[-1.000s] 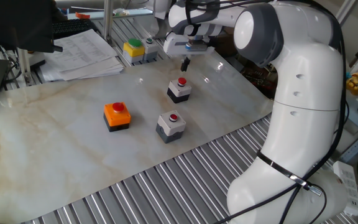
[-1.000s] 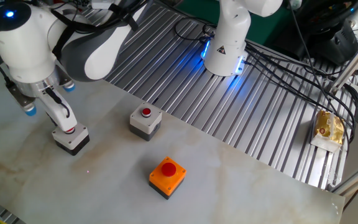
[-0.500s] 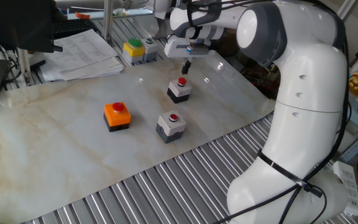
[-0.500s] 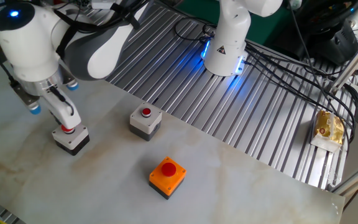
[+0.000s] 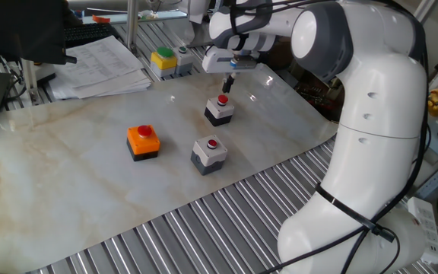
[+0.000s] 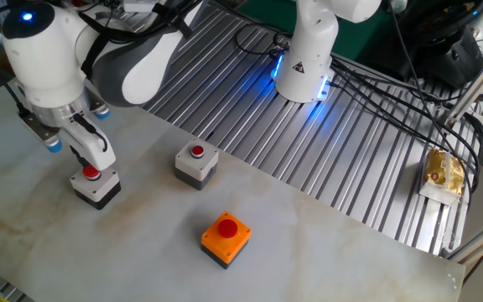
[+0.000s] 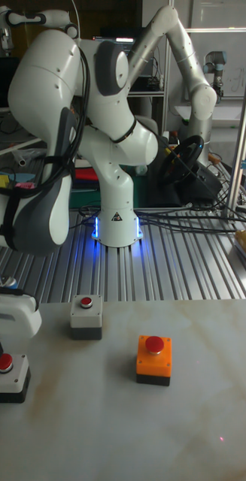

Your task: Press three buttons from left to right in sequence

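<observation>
Hovering just above the white-topped button box (image 5: 219, 110) at the tabletop's (image 5: 74, 175) far side, gripper shut. Orange box (image 5: 143, 141) and grey box (image 5: 208, 154) sat apart. Advice: descend straight onto the red cap.

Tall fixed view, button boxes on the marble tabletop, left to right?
White-topped box on a black base with a red button → grey box with a red button → orange box on a black base with a red button.
</observation>
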Tool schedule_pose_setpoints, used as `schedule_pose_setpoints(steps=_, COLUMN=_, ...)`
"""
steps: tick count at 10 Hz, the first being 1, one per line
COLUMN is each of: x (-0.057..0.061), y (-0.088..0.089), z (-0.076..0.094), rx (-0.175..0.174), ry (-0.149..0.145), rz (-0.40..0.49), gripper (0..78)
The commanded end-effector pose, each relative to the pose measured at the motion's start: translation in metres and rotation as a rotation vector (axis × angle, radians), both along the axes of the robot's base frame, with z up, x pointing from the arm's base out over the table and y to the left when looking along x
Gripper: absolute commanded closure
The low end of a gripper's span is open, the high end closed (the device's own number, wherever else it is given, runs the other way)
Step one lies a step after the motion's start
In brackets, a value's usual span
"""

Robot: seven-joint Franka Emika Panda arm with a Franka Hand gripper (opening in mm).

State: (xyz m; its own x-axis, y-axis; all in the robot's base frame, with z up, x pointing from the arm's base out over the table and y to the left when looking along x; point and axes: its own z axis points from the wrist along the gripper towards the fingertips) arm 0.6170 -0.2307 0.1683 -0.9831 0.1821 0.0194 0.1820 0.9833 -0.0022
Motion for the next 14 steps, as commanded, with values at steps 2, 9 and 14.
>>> schedule_pose_setpoints(steps=2, x=0.001, y=0.0, z=-0.002, rx=-0.001, ry=-0.007, rz=-0.002, gripper=77.6)
schedule_pose_setpoints(steps=9, x=-0.002, y=0.002, z=-0.011, rx=-0.004, ry=-0.033, rz=-0.017, gripper=77.6)
schedule_pose_setpoints(steps=14, x=-0.002, y=0.002, z=-0.011, rx=0.0, ry=-0.033, rz=-0.012, gripper=77.6)
